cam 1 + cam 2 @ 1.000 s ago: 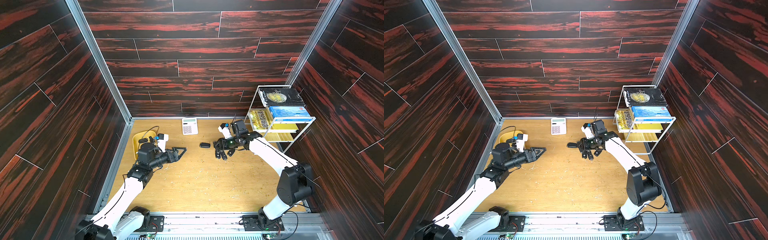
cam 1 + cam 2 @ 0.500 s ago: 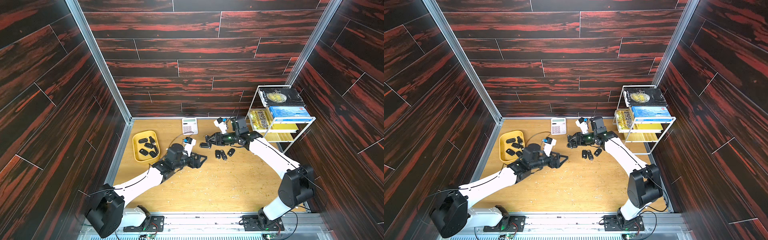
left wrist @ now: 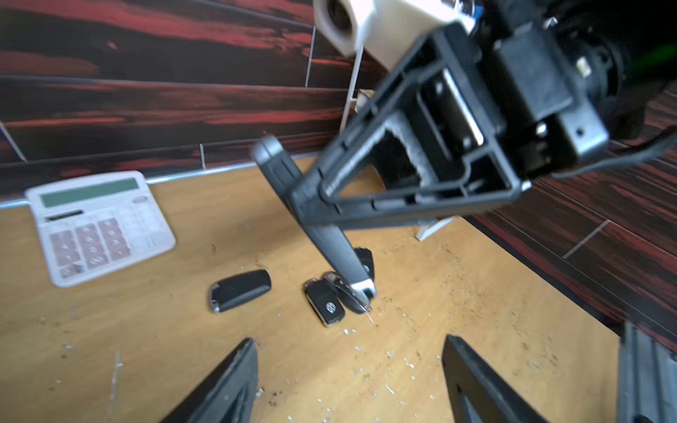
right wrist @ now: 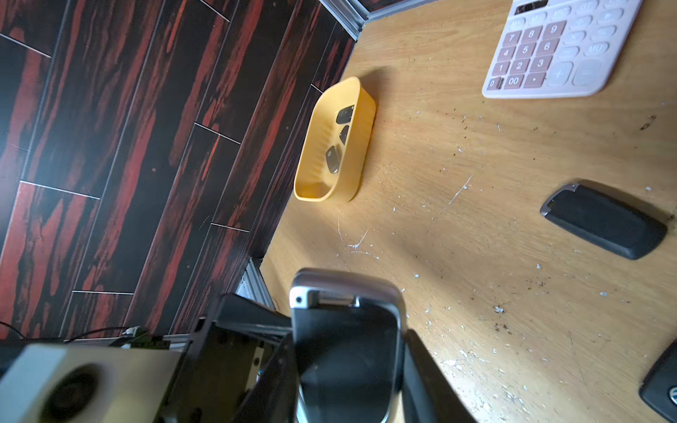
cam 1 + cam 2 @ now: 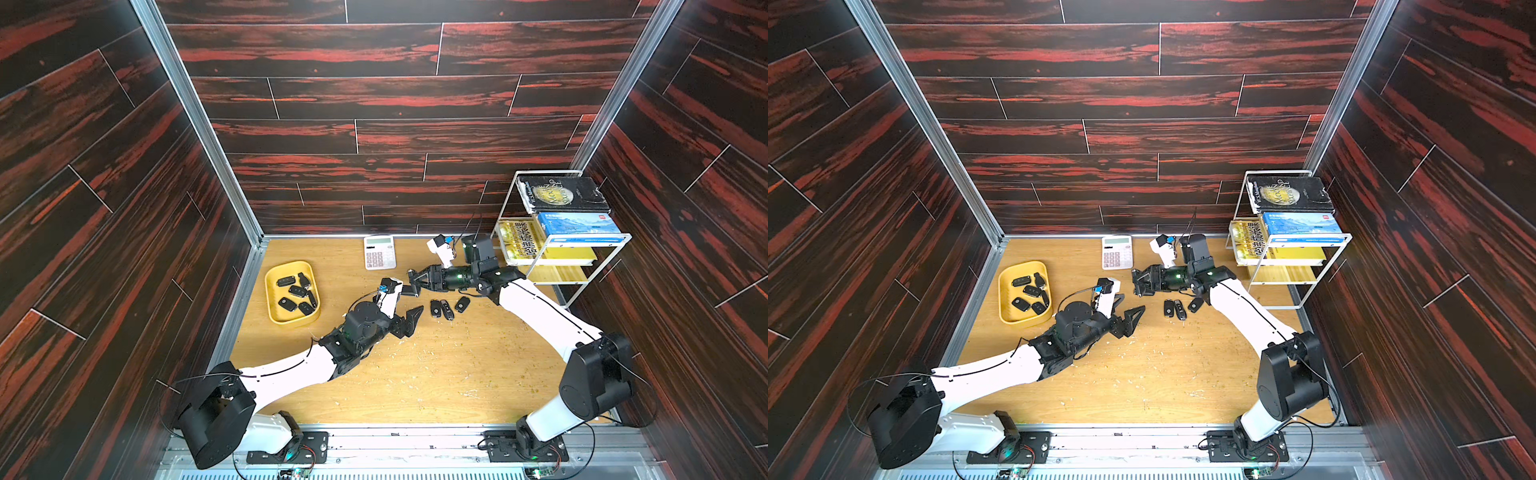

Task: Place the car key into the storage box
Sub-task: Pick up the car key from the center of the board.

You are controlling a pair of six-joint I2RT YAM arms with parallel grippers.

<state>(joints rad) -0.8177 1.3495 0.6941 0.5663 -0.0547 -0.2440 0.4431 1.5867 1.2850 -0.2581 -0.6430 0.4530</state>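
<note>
My right gripper [image 4: 348, 335] is shut on a black car key [image 4: 346, 351] with a silver end and holds it above the table, pointing left; in the left wrist view that car key [image 3: 329, 241] hangs slanted from its fingers. My left gripper [image 3: 348, 342] is open and empty, just in front of and below the held key, in both top views [image 5: 409, 308] [image 5: 1127, 305]. The storage box [image 5: 272, 291] [image 5: 1021, 321], a yellow tray, sits at the left and holds several black keys.
Three more keys [image 5: 446, 309] lie side by side on the table right of my left gripper, and another key [image 3: 240, 289] lies under the right gripper. A white calculator [image 5: 379, 252] sits at the back. A white wire rack [image 5: 602, 253] with books stands at the right.
My left arm has swung from beside the yellow tray to the table's middle, toward the right gripper. My right gripper has lifted a key from the group and turned it to the left.
</note>
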